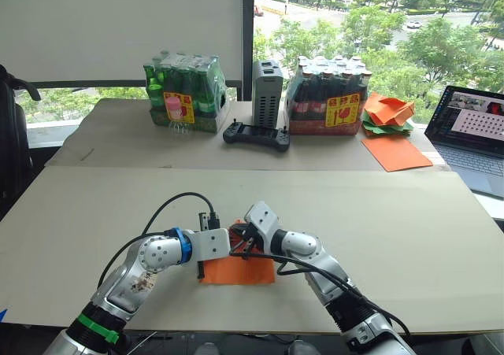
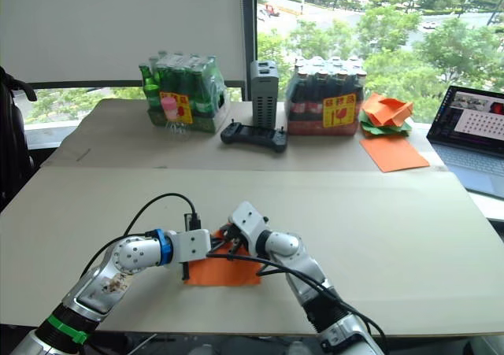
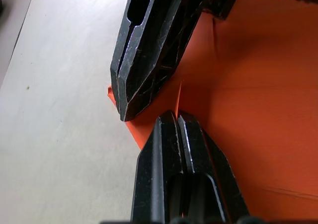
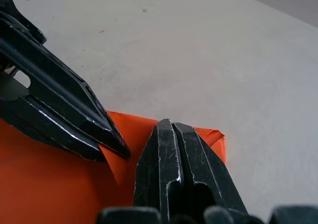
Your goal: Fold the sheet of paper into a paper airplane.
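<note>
We record the sheet of paper (image 1: 240,270) lying flat on the near board (image 1: 409,237), and take it as our landmark.

At the sheet's left edge, the left gripper (image 3: 176,115) has its two fingers pressed together with no gap; its tip rests on the orange surface beside a raised crease. We cannot confirm that any paper is pinched between them. We judge it is placed there to pin the sheet or press the fold line.

Over the sheet's far edge, just right of the left gripper, the right gripper (image 4: 171,124) is likewise closed, fingers touching along their length, bearing on a corner that looks turned over. The two tips sit close together, nearly touching. We judge both are working the same corner fold, one steadying and one creasing; the folding appears to be at an early step, as the sheet is mostly flat.

Beyond the sheet, on a second board further back, stand a pack of green bottles (image 1: 185,95), a grey upright device (image 1: 267,93) with a black controller (image 1: 256,135) before it, and a pack of dark bottles (image 1: 328,95). Right of these lie a heap of paper shapes (image 1: 387,112) and a smooth orange sheet (image 1: 396,151). A laptop (image 1: 476,138) sits at the far right. Windows behind show trees and a road.
</note>
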`<action>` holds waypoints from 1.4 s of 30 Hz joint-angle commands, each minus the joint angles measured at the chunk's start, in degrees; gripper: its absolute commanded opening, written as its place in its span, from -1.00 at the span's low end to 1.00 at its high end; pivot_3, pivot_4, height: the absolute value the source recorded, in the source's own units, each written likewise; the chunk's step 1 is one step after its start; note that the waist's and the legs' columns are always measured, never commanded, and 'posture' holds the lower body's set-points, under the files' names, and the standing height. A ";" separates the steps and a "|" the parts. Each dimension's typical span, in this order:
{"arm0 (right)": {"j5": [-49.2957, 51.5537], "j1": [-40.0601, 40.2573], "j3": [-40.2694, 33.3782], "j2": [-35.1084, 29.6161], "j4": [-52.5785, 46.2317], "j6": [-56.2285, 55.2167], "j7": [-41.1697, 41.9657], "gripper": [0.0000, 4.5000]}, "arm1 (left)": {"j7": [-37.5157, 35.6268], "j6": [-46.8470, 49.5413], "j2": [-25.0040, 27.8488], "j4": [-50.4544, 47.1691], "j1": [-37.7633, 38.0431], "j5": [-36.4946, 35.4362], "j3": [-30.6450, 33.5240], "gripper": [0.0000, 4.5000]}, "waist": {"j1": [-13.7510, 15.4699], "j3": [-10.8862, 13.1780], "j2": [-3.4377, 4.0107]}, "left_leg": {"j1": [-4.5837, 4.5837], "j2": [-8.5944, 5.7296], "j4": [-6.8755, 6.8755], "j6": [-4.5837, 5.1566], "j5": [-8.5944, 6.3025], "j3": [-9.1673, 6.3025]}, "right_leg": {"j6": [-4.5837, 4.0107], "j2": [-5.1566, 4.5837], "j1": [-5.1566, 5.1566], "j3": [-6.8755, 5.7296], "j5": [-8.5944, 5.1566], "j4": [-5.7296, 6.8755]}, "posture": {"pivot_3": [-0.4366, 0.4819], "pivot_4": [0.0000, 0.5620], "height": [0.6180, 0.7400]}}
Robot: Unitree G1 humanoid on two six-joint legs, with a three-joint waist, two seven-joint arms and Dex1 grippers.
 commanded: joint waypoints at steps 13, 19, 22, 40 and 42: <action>-4.39 -6.32 3.06 -1.80 -2.98 8.83 1.87 -1.00 | -1.51 1.40 -1.46 1.78 1.73 1.20 -3.00 -0.99 | 0.09 0.00 0.00 | -0.01 0.00 0.02 0.00 0.00 0.00 | 0.00 0.00 0.00 0.00 0.00 0.02 | -0.05 -0.47 1.00; -6.06 -5.88 5.01 -3.08 -3.72 9.63 3.38 -1.00 | -1.35 1.66 -1.79 1.51 2.02 1.19 -2.88 -0.99 | 0.14 0.00 0.01 | -0.01 -0.01 0.03 0.00 0.00 0.00 | 0.00 -0.01 0.00 0.00 0.00 0.02 | -0.05 -0.47 1.00; -6.44 -5.54 5.36 -3.11 -3.78 9.76 3.46 -1.00 | -2.15 2.98 -1.87 0.77 2.47 0.15 -2.46 -0.99 | 0.12 -0.01 0.02 | -0.01 -0.01 0.03 0.00 0.00 0.00 | 0.00 -0.01 0.00 0.00 0.00 0.02 | -0.05 -0.47 1.00; -6.41 -4.92 5.08 -2.59 -2.82 9.82 3.33 -1.00 | -12.50 17.79 4.22 -9.39 10.01 -21.53 12.39 -0.05 | -1.80 0.00 0.04 | -0.03 0.03 -0.03 0.04 -0.02 0.00 | -0.08 0.01 -0.07 0.01 -0.05 0.05 | -0.05 -0.47 1.00; -6.37 -4.83 5.07 -2.42 -2.74 9.80 3.21 -1.00 | -12.19 20.95 4.75 -8.91 9.97 -24.89 15.54 -0.05 | -1.81 0.02 0.03 | -0.03 0.04 -0.02 0.04 -0.02 0.00 | -0.09 0.02 -0.09 0.00 -0.05 0.07 | -0.05 -0.47 1.00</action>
